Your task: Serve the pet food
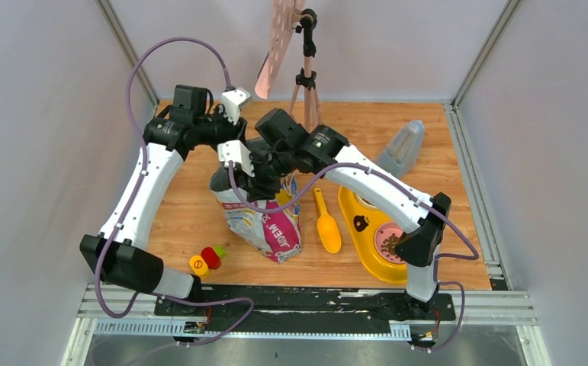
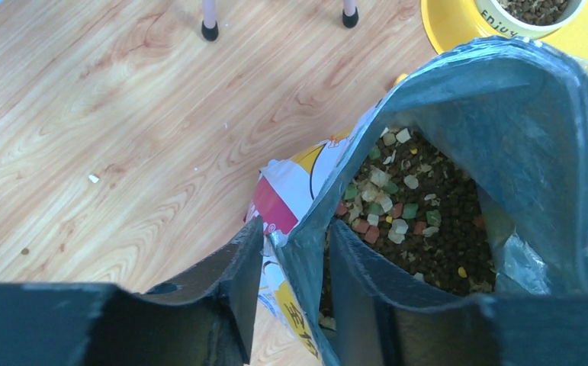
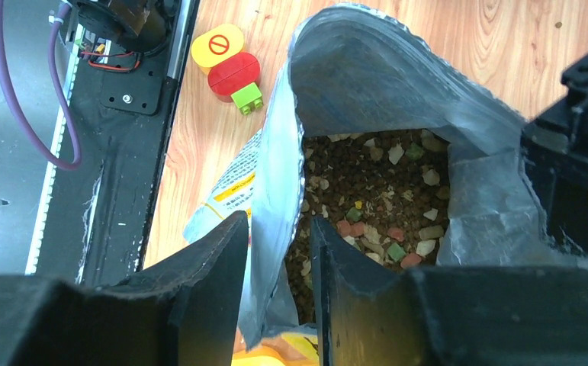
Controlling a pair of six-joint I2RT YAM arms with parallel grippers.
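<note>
Inside the open bag (image 2: 504,99), just past both pincers' tips — pet food (image 2: 435,229), brown kibble. Left pincer (image 2: 294,248) and right pincer (image 3: 279,232) each clamped on the bag rim, opposite sides. Count: one bag, one scoop (image 1: 326,225) to its right.

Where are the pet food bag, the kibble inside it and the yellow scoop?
pet food bag (image 1: 268,229), top external view, on its printed front panel.
kibble (image 2: 435,244), left wrist view, on the dark pellets inside the open bag.
yellow scoop (image 1: 326,226), top external view, on the upper end of its bowl.
</note>
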